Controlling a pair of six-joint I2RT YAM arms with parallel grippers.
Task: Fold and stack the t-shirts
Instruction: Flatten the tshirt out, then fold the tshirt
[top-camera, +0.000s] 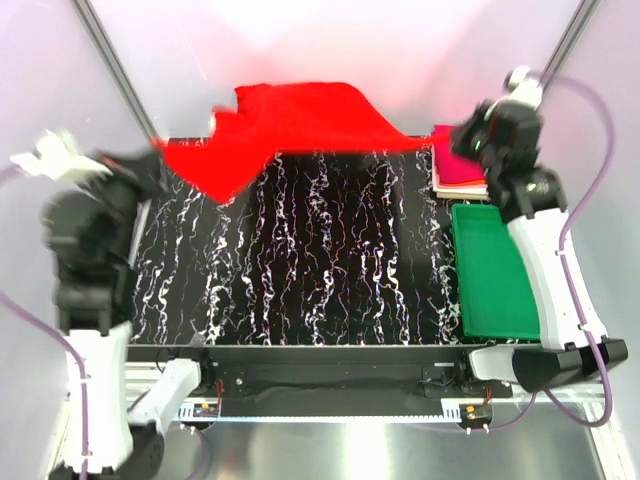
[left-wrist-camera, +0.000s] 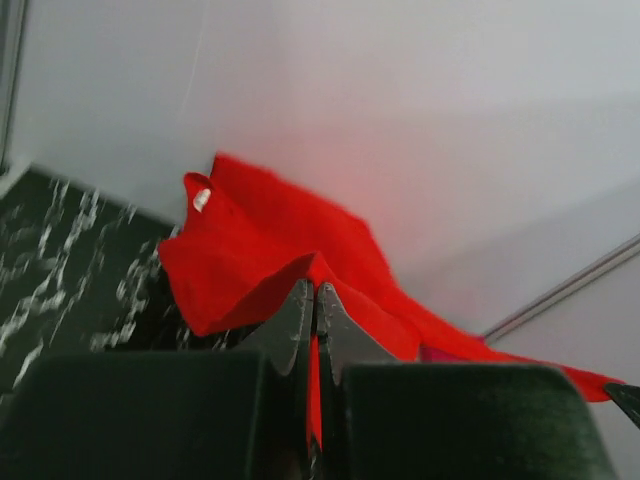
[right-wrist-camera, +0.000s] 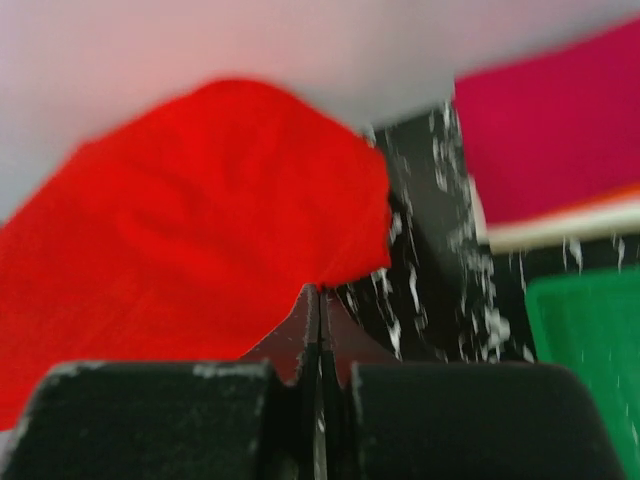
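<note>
the red t-shirt (top-camera: 290, 125) is held off the desk (top-camera: 330, 270), stretched between the two claws along the far edge. the left claw (left-wrist-camera: 316, 300) is clenched on a fold of the red cloth at the shirt's left end, with fabric pinched between its fingertips. the right claw (right-wrist-camera: 320, 300) is likewise clenched on the shirt's right edge. the middle of the shirt is seen against the pale back wall (top-camera: 350, 40), and a lower corner hangs over the dark marbled desk on the left side. a small white label (left-wrist-camera: 202, 200) is visible on the cloth in the left wrist view. the folded shirts (top-camera: 458, 175) are stacked at the far right corner, magenta on top with orange and white edges beneath. they lie just beyond the green tray (top-camera: 497, 280) and are partly hidden by the right arm.
</note>
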